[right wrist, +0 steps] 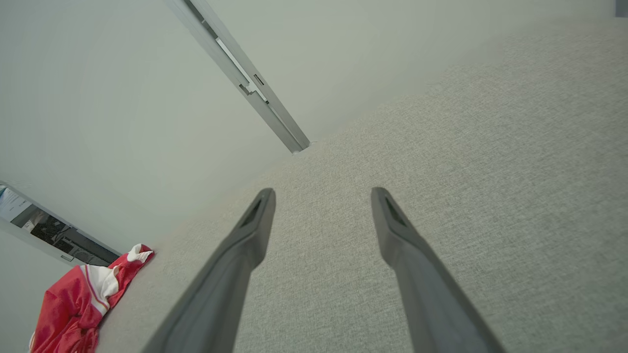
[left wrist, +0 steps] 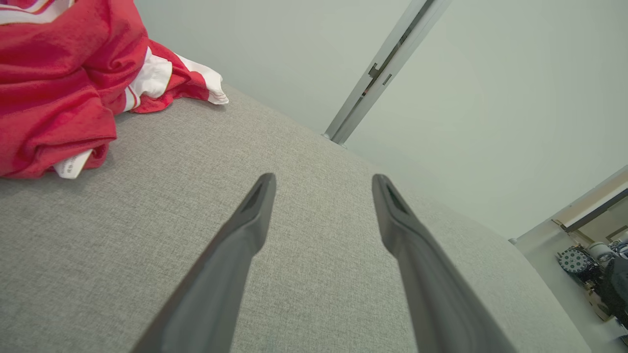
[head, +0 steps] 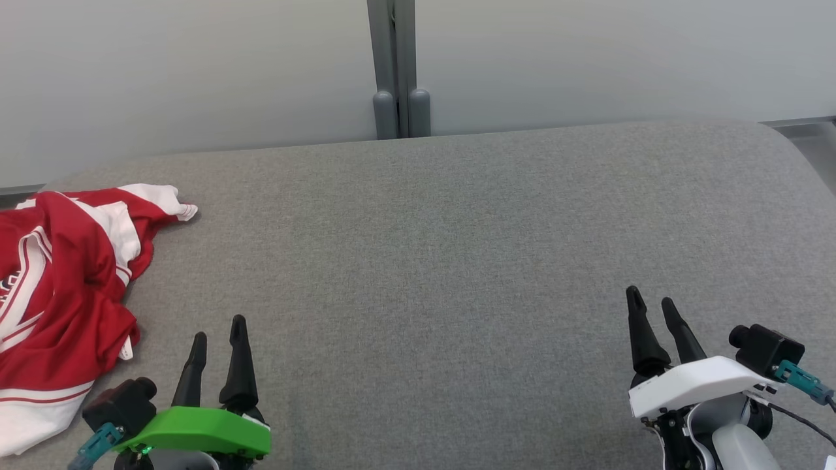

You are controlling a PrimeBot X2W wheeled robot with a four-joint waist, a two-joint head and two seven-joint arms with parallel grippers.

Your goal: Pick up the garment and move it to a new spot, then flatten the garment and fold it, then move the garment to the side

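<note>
The garment [head: 59,287] lay crumpled at nine o'clock on the surface [head: 457,261]. The left claw [head: 219,328] and right claw [head: 650,296] gaped wide, empty. Every step looked undone.

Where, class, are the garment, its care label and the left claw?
garment [head: 59,281]: head view, red cloth of its crumpled middle.
care label [left wrist: 72,165]: left wrist view, white tag under a red fold.
left claw [head: 219,328]: head view, midway between its open fingertips.
</note>
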